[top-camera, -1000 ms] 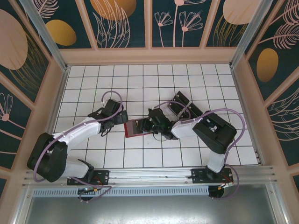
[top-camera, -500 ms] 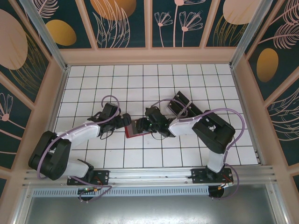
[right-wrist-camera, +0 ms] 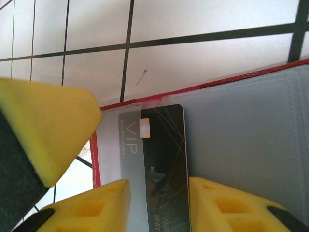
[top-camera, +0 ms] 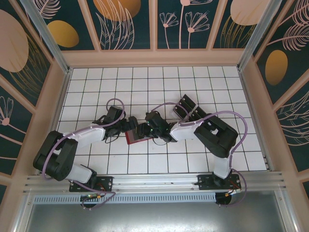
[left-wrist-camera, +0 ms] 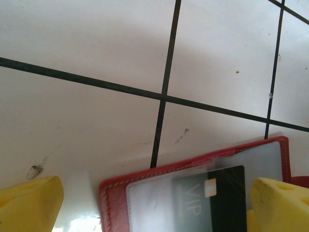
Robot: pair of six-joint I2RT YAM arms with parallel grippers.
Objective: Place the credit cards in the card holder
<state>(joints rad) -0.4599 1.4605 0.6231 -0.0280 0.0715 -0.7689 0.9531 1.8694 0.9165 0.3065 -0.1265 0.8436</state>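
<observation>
On the red card holder (right-wrist-camera: 241, 135) lies a black VIP card (right-wrist-camera: 154, 159).

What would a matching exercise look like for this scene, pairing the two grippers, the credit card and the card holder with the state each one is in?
Things:
1. left gripper
2. right gripper
3. credit card
4. card holder

States:
A. red-edged, lying open on the tiles
B. partly open, with its fingers at the card
C. dark, marked VIP, partly inside a translucent pocket
D. wide open, holding nothing

Pairs: 1-D, 2-B, 3-C, 4-A
</observation>
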